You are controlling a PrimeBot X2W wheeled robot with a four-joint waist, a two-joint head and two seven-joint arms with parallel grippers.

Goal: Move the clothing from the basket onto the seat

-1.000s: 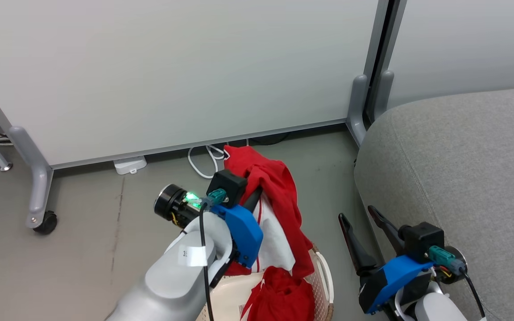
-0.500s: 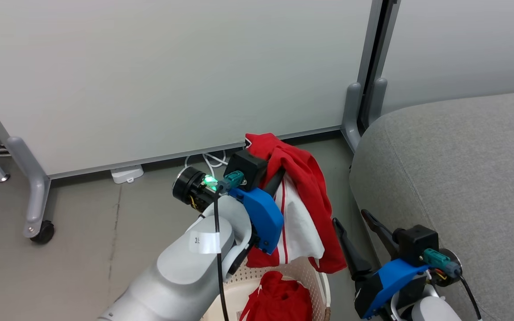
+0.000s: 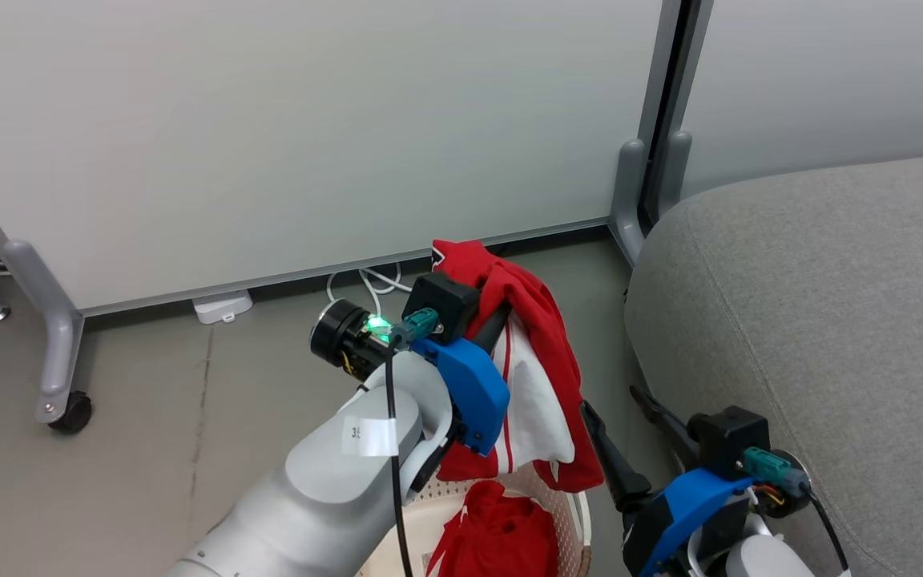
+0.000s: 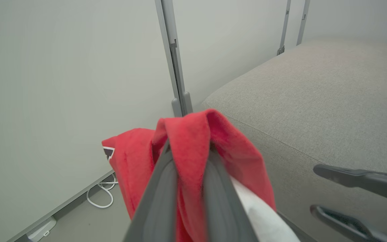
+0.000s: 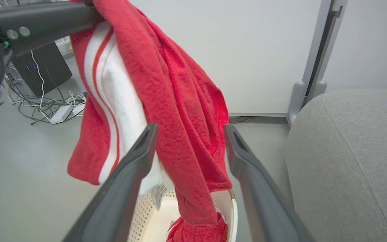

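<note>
Seat (image 3: 814, 304), right of frame: no clothing on its visible part. Basket (image 3: 584, 521), bottom centre: holds the plain red garment (image 3: 505, 529). The red-and-white garment (image 3: 538, 361) hangs at centre from the left claw (image 4: 188, 151), which is nearly closed on a thin fold. Judged risk: the fold slips, or the trailing hem snags the basket rim. Right claw (image 3: 612, 399), lower right: spread wide, empty.

Left gripper (image 4: 188, 151) raised, clamped, right gripper (image 3: 612, 399) low, spread

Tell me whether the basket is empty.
No, a plain red garment lies inside the basket, below the red-and-white garment hanging from the left gripper.
</note>
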